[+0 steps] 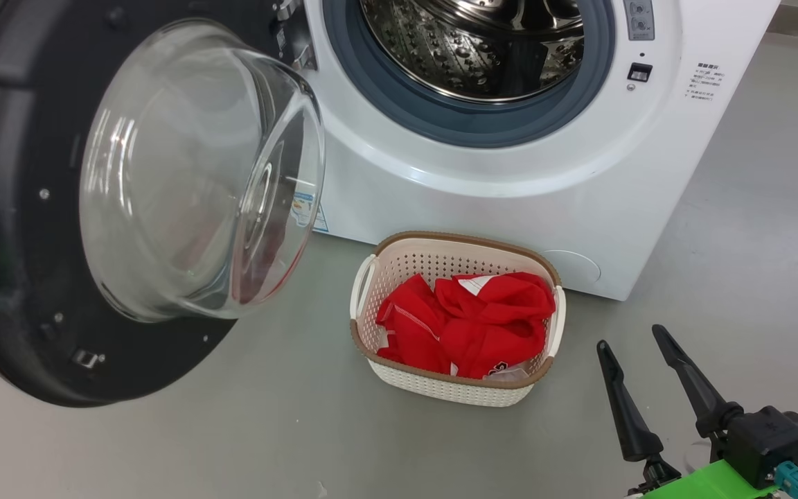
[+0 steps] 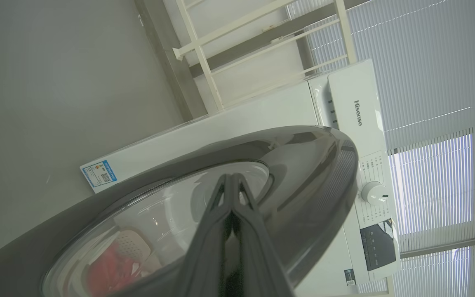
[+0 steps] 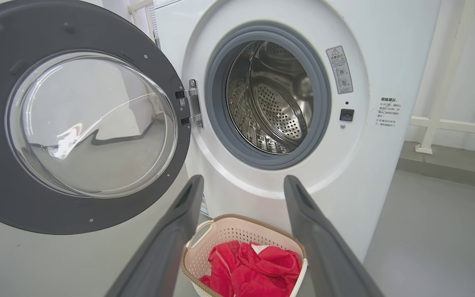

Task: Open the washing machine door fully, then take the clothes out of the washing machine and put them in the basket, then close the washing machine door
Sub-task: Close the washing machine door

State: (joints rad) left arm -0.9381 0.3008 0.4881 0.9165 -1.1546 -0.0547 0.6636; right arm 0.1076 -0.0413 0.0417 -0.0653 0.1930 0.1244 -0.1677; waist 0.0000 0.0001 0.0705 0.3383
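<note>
Closest in the head view, the right tool (image 1: 629,337) sits at the lower right with its two dark fingers spread apart, holding nothing, above the grey floor (image 1: 752,263). To its left the basket (image 1: 454,237) stands on the floor just in front of the washing machine (image 1: 510,201), with the red clothes (image 1: 468,319) piled inside it. The door (image 1: 11,208) stands wide open at the left, and the steel drum (image 1: 468,62) shows behind the grey ring. From the left wrist, the left tool (image 2: 231,178) has its fingers pressed together on nothing, tips against the door's glossy outer face; whether they touch it I cannot tell. From the right wrist, the spread fingers frame the basket and clothes below the open drum.
</note>
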